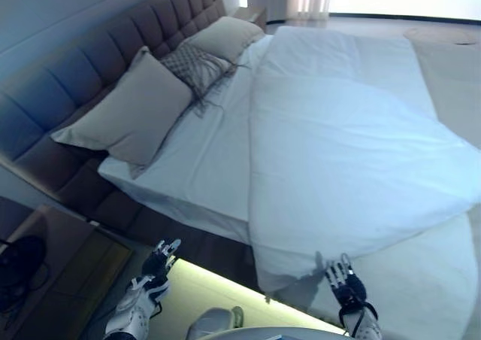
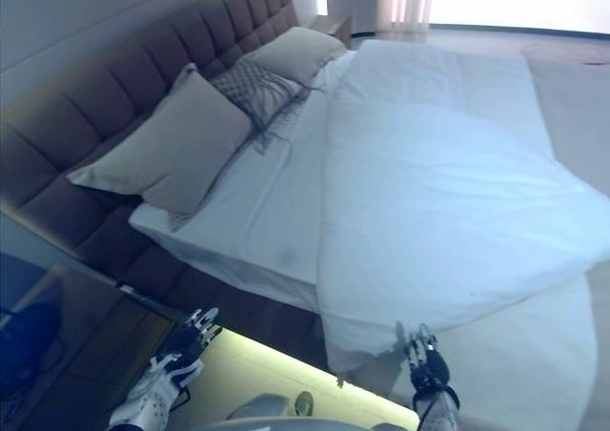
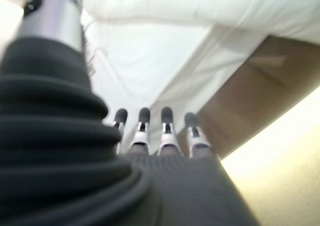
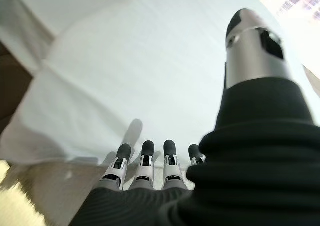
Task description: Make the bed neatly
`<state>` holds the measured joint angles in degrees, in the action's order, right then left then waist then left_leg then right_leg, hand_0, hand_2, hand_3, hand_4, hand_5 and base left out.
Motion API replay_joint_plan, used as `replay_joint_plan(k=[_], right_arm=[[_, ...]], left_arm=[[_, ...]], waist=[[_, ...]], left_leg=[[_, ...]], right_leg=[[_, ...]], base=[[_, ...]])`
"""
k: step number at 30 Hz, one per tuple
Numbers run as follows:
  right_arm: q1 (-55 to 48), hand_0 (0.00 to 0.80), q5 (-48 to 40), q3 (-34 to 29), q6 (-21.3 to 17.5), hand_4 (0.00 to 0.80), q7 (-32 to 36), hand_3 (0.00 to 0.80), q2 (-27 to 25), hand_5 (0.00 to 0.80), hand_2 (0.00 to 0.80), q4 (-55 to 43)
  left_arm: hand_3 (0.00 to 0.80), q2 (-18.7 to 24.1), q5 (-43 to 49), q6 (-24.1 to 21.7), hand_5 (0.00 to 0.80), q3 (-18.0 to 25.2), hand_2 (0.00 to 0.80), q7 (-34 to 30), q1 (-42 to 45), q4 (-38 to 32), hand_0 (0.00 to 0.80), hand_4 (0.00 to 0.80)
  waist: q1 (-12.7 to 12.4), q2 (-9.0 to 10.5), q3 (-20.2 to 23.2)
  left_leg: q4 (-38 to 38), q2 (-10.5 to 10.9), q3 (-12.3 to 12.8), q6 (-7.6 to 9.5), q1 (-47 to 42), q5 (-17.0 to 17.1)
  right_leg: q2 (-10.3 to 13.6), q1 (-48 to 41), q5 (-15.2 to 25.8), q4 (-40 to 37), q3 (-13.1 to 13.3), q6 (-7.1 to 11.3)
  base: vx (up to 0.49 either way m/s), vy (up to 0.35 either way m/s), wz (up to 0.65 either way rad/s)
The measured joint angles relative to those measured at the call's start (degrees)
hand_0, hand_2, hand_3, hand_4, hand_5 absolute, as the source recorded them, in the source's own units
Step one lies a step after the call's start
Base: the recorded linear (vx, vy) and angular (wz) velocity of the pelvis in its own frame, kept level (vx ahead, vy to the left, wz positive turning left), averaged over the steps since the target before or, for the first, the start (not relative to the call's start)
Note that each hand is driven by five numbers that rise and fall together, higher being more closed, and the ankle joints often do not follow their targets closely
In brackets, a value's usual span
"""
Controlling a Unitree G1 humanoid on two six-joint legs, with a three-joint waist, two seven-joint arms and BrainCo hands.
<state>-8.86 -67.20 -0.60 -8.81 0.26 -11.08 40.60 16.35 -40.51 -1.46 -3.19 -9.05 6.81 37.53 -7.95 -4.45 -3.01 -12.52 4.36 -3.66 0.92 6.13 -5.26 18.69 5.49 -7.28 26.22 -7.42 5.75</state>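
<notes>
A bed with a white duvet [image 1: 353, 137] lies across the view; the duvet covers the right part and hangs over the near edge, leaving the white sheet [image 1: 203, 152] bare beside the pillows. Two beige pillows [image 1: 131, 110] [image 1: 225, 35] and a patterned cushion [image 1: 197, 68] lean on the padded headboard [image 1: 68, 77]. My left hand [image 1: 159, 261] is open, low beside the bed's near side, holding nothing. My right hand [image 1: 344, 278] is open just right of the duvet's hanging corner, apart from it. The right wrist view shows the duvet [image 4: 150, 71] past straight fingers [image 4: 145, 158].
A dark nightstand [image 1: 52, 272] with a black object stands at the lower left by the headboard. A lit strip [image 1: 218, 283] runs under the bed frame. Pale carpet [image 1: 451, 62] lies beyond the bed at right, with a bright window at the far end.
</notes>
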Motion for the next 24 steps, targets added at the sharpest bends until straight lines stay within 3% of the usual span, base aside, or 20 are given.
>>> replay_joint_plan(k=[2,3,6,8,9,10,13,14,16,19,21,24], right_arm=[[0.03,0.0,0.03,0.16,0.03,0.0,-0.49,0.0,0.53,0.0,0.0,-0.52],[-0.07,0.0,0.16,0.67,0.17,0.0,-0.43,0.0,1.26,0.0,0.0,-0.57],[-0.04,0.0,0.24,0.71,0.28,0.0,0.25,0.0,1.04,0.0,0.0,-0.3],[0.4,0.0,0.24,-0.96,0.57,0.0,0.81,0.0,0.63,0.0,0.0,1.3],[0.63,0.0,0.24,-1.59,0.99,0.0,1.24,0.0,0.43,0.0,0.0,2.2],[0.68,0.0,0.24,-2.08,1.44,0.0,1.63,0.0,0.28,0.0,0.0,3.02],[0.71,0.0,0.34,-2.04,2.95,0.0,1.88,0.0,0.58,0.0,0.0,3.85],[0.82,0.0,0.53,-2.1,3.12,0.0,1.86,0.0,0.52,0.0,0.0,4.03],[1.06,0.0,1.38,-3.17,3.32,0.0,1.69,0.0,-0.54,0.0,0.0,3.97],[1.8,0.0,1.42,-3.21,3.49,0.0,0.39,0.0,-3.02,0.0,0.0,3.89],[2.35,0.0,1.4,-3.16,3.45,0.0,-0.51,0.0,-3.69,0.0,0.0,3.47],[5.23,0.0,0.59,-3.3,3.32,0.0,-3.96,0.0,-3.29,0.0,0.0,3.09]], left_arm=[[0.0,0.65,0.49,-0.29,0.0,1.27,0.0,0.06,1.53,0.02,0.0,0.0],[0.0,1.61,0.46,-0.48,0.0,1.92,0.0,0.1,2.27,-0.18,0.0,0.0],[0.0,3.61,0.44,-0.5,0.0,2.23,0.0,0.79,2.57,-0.31,0.0,0.0],[0.0,3.56,0.43,-0.51,0.0,2.22,0.0,1.21,2.4,-0.24,0.0,0.0],[0.0,3.59,0.42,-0.5,0.0,2.22,0.0,1.2,2.22,-0.24,0.0,0.0],[0.0,3.65,0.41,-0.52,0.0,2.23,0.0,1.18,1.96,-0.26,0.0,0.0],[0.0,4.85,0.38,-0.48,0.0,2.6,0.0,1.14,2.24,-0.4,0.0,0.0],[0.0,4.67,0.4,-0.42,0.0,3.17,0.0,1.17,2.34,-0.15,0.0,0.0],[0.0,3.59,0.43,-0.42,0.0,3.46,0.0,0.61,2.9,-0.31,0.0,0.0],[0.0,2.4,0.46,-0.5,0.0,4.81,0.0,0.51,2.5,-1.34,0.0,0.0],[0.0,2.2,0.43,-0.55,0.0,4.86,0.0,0.45,2.22,-2.23,0.0,0.0],[0.0,2.29,0.25,-0.66,0.0,4.94,0.0,-0.51,-0.03,-2.68,0.0,0.0]], waist=[[0.15,-0.25,0.4],[0.16,0.39,0.47],[1.08,2.61,0.55],[2.39,3.3,0.52],[2.69,3.72,0.48],[2.87,4.29,0.49],[2.46,6.83,0.15],[2.45,6.79,0.09],[2.47,4.14,-0.23],[2.81,2.2,-0.46],[2.92,2.22,-0.57],[3.73,4.21,-3.06]], left_leg=[[1.08,-0.01,1.02,0.86,-2.0,-0.08],[1.66,0.21,1.55,1.31,-2.77,-0.55],[2.17,0.32,1.58,1.25,-3.35,-0.38],[2.1,0.26,1.25,1.32,-3.49,-0.65],[2.16,0.26,0.88,0.89,-3.67,-0.87],[2.09,0.34,0.78,0.65,-3.81,-0.95],[1.59,-0.37,0.45,-2.19,-4.76,-2.53],[1.04,-1.65,0.14,-3.41,-4.88,-3.2],[1.04,-6.4,-0.15,-5.14,-5.54,-3.76],[1.97,-10.54,0.45,-6.69,-6.47,-2.52],[2.02,-11.51,0.54,-7.21,-6.56,-2.04],[-7.94,-11.86,0.57,-7.68,-1.78,-1.55]], right_leg=[[1.18,2.04,2.94,5.94,0.35,-2.23],[1.67,3.55,2.51,8.0,0.53,-2.3],[1.17,4.4,1.75,0.92,0.79,-1.49],[1.8,3.58,2.97,-7.18,1.64,0.45],[2.27,2.98,4.38,-11.29,2.39,2.59],[2.62,2.34,6.09,-14.6,2.4,3.5],[3.35,0.3,9.48,-19.9,2.2,3.33],[2.38,-0.4,11.1,-20.1,2.01,7.08],[-2.44,-1.46,9.7,-19.87,0.47,4.61],[-6.01,-2.15,8.48,-18.8,-1.83,2.66],[-7.19,-2.35,8.08,-18.74,-2.07,2.23],[-7.65,-4.41,6.97,-19.78,-1.94,1.28]], base=[[0.226,-0.036,-0.16],[0.212,-0.174,-0.21],[0.193,-0.256,-0.1],[0.185,-0.263,0.08],[0.161,-0.248,0.13],[0.159,-0.262,0.12],[0.232,-0.377,0.05],[0.226,-0.347,-0.01],[0.17,-0.294,0.03],[0.101,-0.259,0.16],[0.071,-0.19,0.1],[0.095,0.061,0.24]])
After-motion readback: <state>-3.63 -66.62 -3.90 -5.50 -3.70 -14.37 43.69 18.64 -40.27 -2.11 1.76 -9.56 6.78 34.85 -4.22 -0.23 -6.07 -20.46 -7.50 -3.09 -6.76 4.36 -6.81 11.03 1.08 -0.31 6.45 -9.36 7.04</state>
